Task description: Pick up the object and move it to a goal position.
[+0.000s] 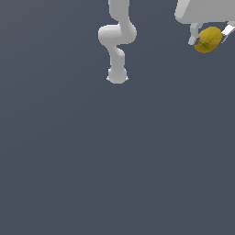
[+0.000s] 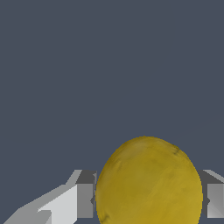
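The object is a small yellow-ochre, lemon-like lump with darker mottling, at the exterior view's upper right. It sits between the two white fingers of my gripper, which is shut on it. In the wrist view the object fills the space between both fingers, touching each. The white hand above it is cut off by the frame edge. I cannot tell from these views how high the object hangs over the dark surface.
The white arm rises from its base at the upper middle of the exterior view. A plain dark grey-blue floor spreads everywhere else. No goal marker shows.
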Robot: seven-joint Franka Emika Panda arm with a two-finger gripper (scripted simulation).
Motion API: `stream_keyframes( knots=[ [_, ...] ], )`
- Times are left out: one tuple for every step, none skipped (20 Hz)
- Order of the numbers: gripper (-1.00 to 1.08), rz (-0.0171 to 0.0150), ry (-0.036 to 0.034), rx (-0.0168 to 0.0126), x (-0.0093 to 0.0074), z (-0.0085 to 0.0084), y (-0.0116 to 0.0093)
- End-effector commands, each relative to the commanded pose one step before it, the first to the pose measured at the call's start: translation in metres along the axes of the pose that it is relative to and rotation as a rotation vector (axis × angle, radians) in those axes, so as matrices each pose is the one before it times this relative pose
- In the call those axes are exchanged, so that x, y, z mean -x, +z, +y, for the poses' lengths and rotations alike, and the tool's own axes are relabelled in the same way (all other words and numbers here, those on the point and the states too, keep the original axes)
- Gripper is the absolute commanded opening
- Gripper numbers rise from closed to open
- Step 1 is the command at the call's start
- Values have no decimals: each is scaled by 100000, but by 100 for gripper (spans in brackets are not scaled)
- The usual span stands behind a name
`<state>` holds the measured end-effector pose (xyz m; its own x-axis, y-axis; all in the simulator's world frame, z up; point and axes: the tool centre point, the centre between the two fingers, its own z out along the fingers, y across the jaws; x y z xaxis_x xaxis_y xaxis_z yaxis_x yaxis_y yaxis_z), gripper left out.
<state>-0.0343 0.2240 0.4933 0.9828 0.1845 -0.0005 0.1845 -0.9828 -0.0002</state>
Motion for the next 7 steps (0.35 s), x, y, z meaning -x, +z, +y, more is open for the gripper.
stream_keyframes(
  knots=[
    [-100,46,48,-5,-61,-237,-518],
    [-100,0,0,0,-21,-60,-112],
    [-100,0,0,0,-20,-44,-85],
    [-100,0,0,0,-18,-29,-59],
    [-100,0,0,0,-16,-16,-35],
    [-100,3,-45,18,-4,-43,-16],
    [-100,0,0,0,-4,-1,-4]
  ],
)
